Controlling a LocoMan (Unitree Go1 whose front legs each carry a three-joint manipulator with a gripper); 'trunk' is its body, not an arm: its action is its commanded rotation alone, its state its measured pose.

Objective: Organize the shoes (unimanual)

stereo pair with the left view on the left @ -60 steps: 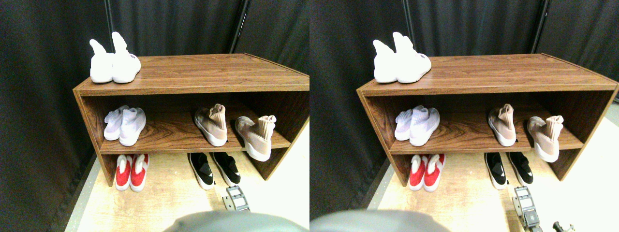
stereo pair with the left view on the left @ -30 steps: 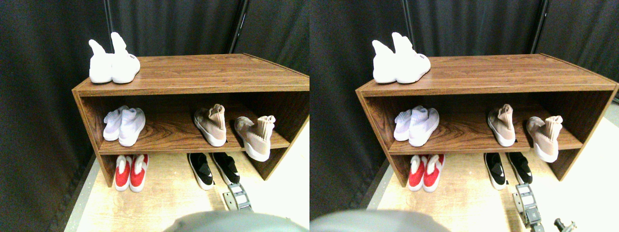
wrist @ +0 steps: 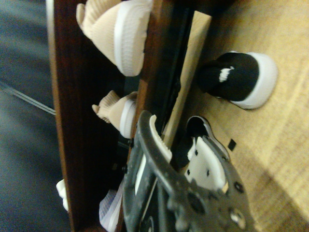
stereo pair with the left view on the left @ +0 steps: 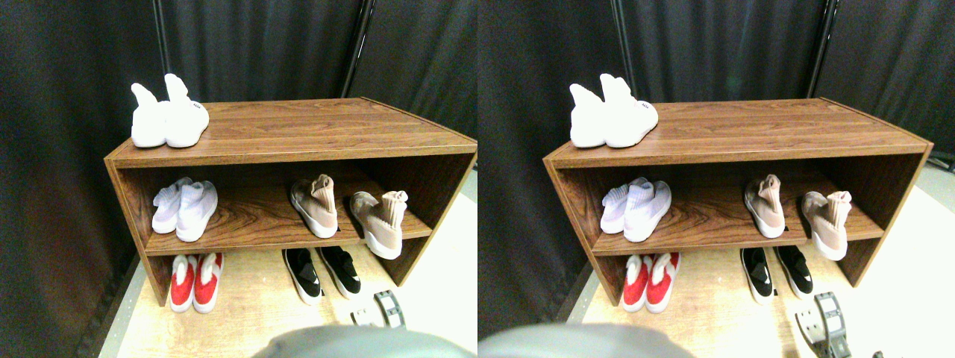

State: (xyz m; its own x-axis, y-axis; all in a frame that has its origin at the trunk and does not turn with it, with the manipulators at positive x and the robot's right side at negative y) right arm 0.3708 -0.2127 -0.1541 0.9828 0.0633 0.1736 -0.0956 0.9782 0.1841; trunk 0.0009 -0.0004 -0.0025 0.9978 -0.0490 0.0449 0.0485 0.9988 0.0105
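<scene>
Stereo pair view: the whole scene has shifted, so my camera moved, not the shoes. My tool (stereo pair with the left view on the left: 388, 308) sits at five o'clock, jaws spread, empty. The right beige shoe (stereo pair with the left view on the left: 377, 221) overhangs the middle shelf (stereo pair with the left view on the left: 254, 224), so it likely needs straightening.

tool (wrist: 186, 162) jaws apart, we see it near shelf edge (wrist: 157, 72) | black shoe (wrist: 239, 79) on floor (wrist: 275, 145) | two beige shoes (wrist: 116, 29) on shelf
</scene>
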